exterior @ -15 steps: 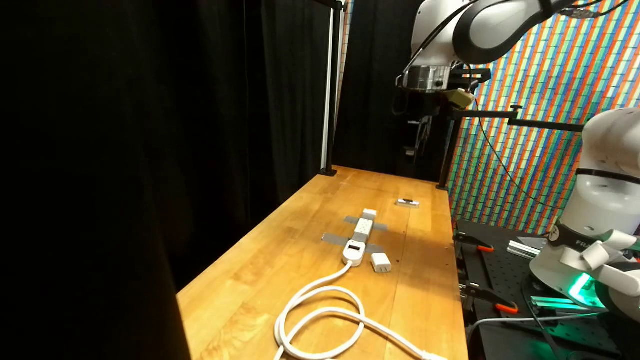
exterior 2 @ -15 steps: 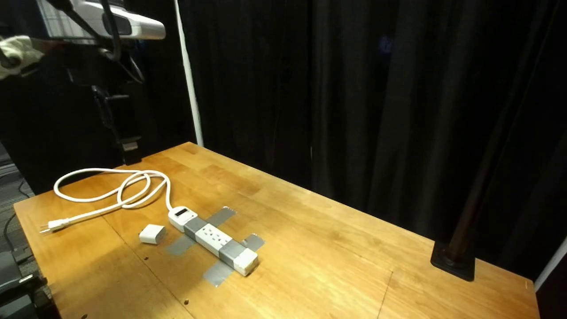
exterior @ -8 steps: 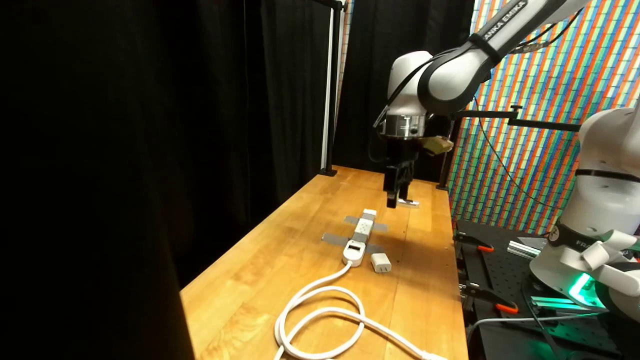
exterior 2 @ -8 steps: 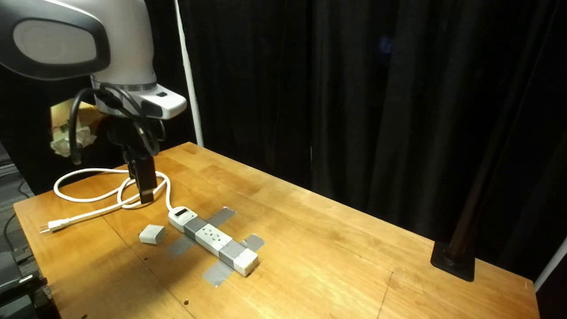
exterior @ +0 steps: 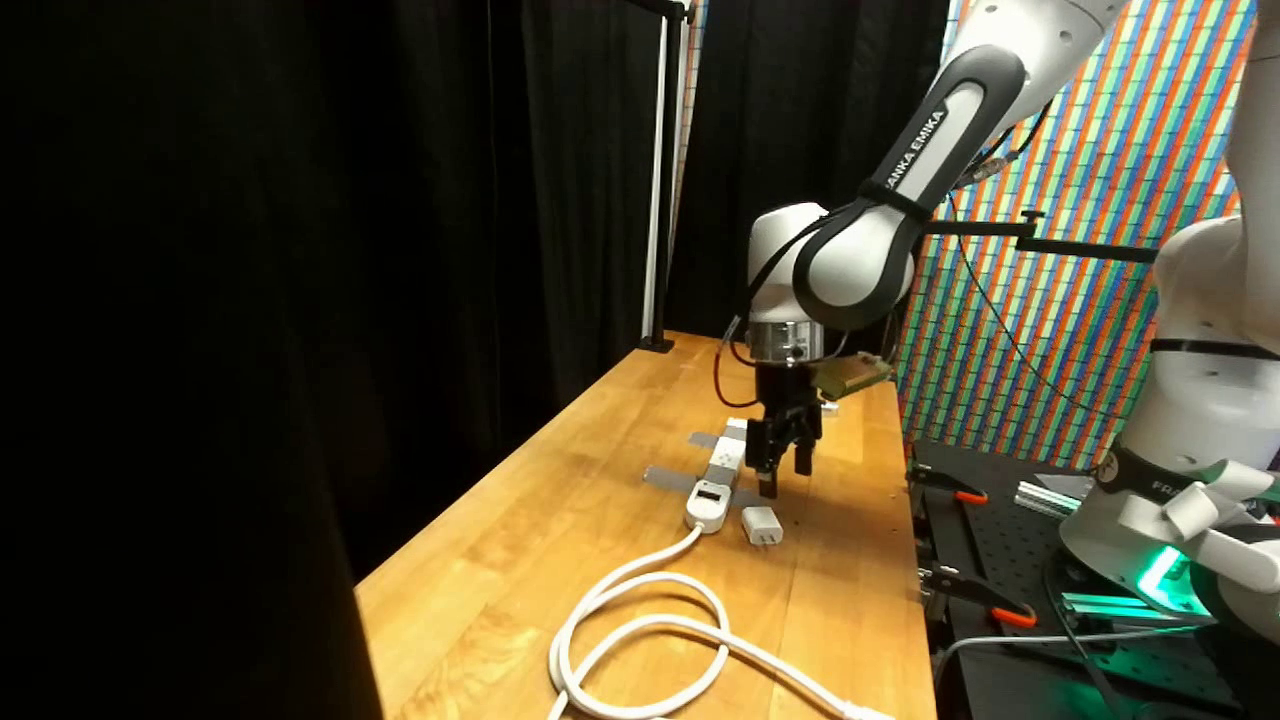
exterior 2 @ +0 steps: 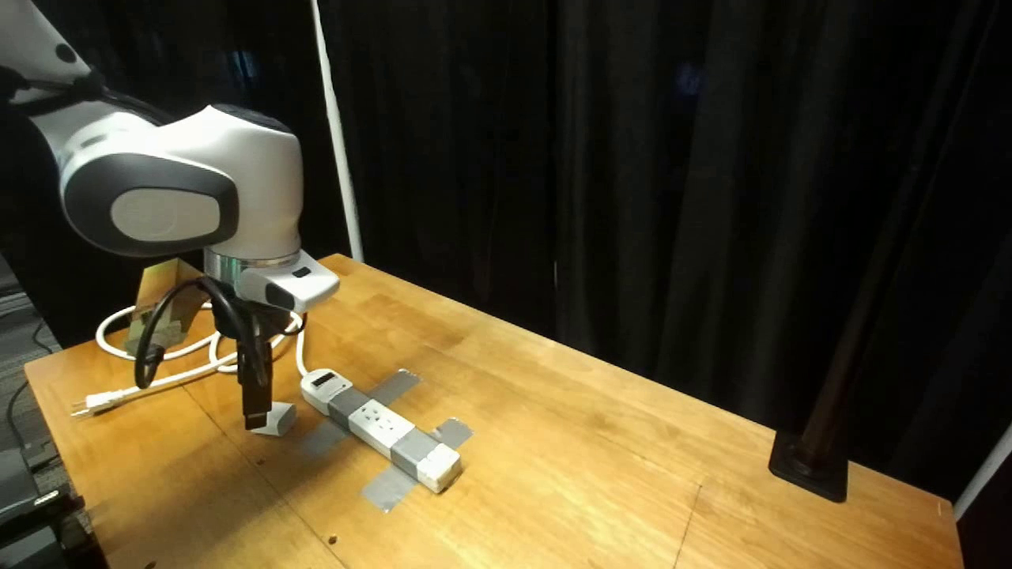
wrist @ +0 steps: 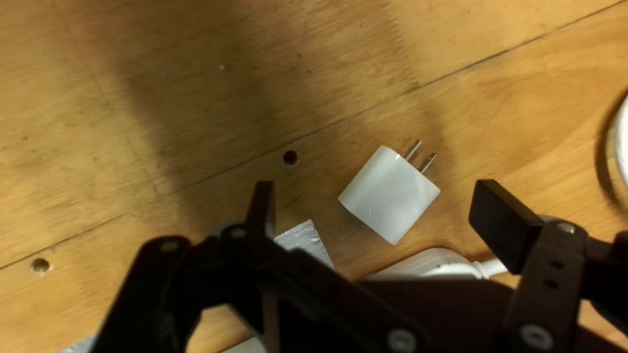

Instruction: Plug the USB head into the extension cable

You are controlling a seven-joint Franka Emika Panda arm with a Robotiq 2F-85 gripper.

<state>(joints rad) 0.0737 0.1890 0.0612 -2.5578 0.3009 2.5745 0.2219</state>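
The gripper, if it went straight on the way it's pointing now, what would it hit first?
Probably the white USB head, which shows between the open jaws in the wrist view; depth is unclear, so the tabletop beside it could come first.

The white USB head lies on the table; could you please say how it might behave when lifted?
The USB head looks rigid and boxy, so it probably won't squash or roll. Its smooth, slightly shiny surface may be slippery. Its thin metal prongs could bend if pressed.
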